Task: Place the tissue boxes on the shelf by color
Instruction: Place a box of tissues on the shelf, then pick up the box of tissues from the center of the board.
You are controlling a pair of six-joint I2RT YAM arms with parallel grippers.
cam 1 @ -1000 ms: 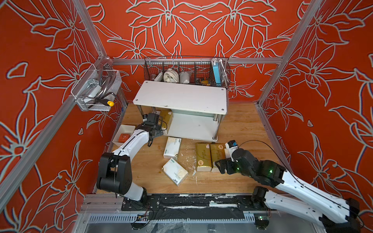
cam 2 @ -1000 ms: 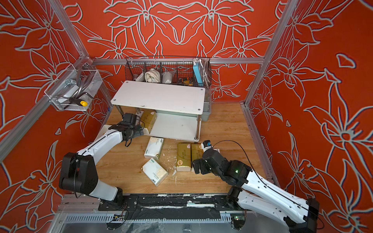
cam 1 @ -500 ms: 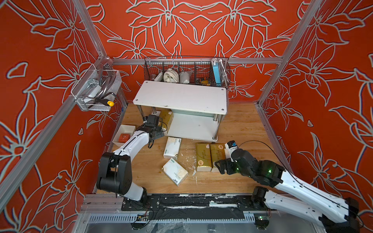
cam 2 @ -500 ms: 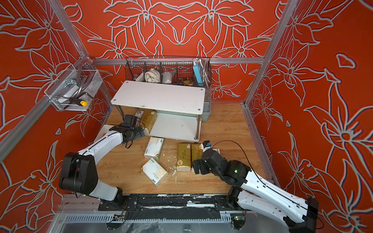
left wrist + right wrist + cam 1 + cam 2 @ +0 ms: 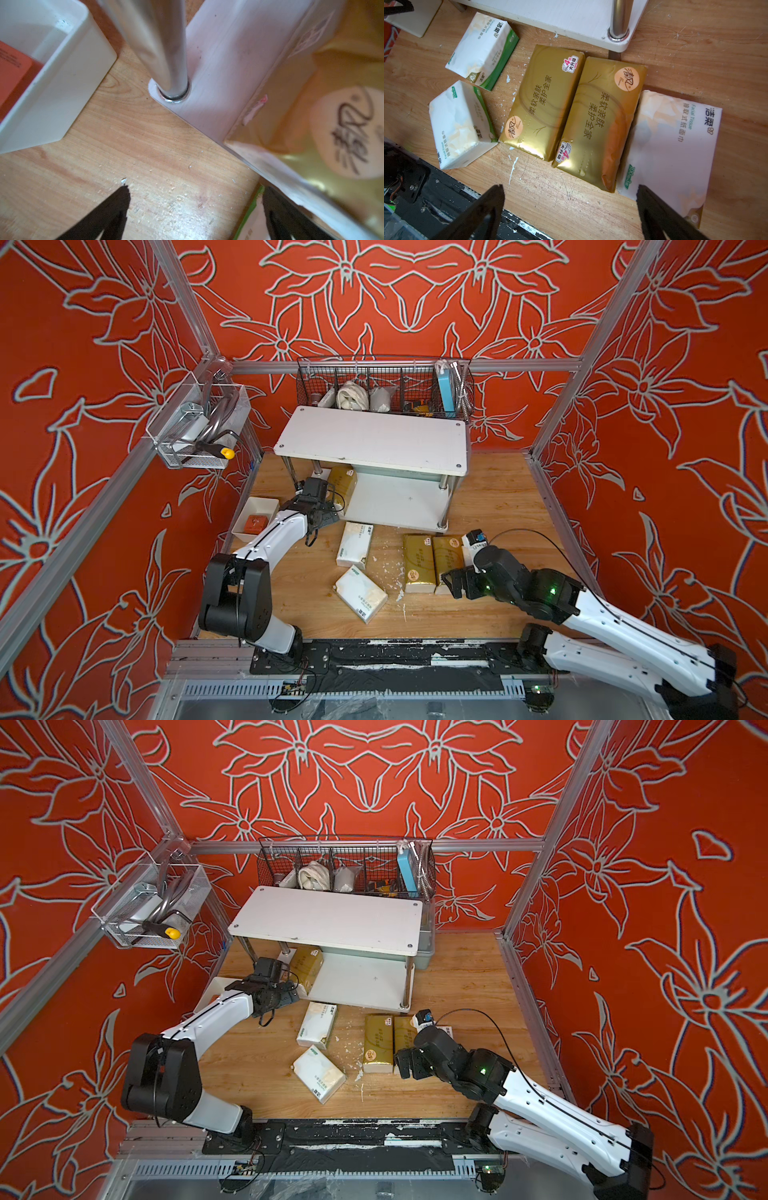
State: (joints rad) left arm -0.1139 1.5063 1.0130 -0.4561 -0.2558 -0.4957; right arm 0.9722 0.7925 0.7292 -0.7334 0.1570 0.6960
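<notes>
Progress is slight: we count one gold pack (image 5: 343, 485) on the lower board of the shelf (image 5: 374, 439), while two gold packs (image 5: 419, 562) and three white packs (image 5: 483, 47) lie on the table (image 5: 498, 497). Our left gripper (image 5: 328, 516) and right gripper (image 5: 452, 585) gape wide, empty.
</notes>
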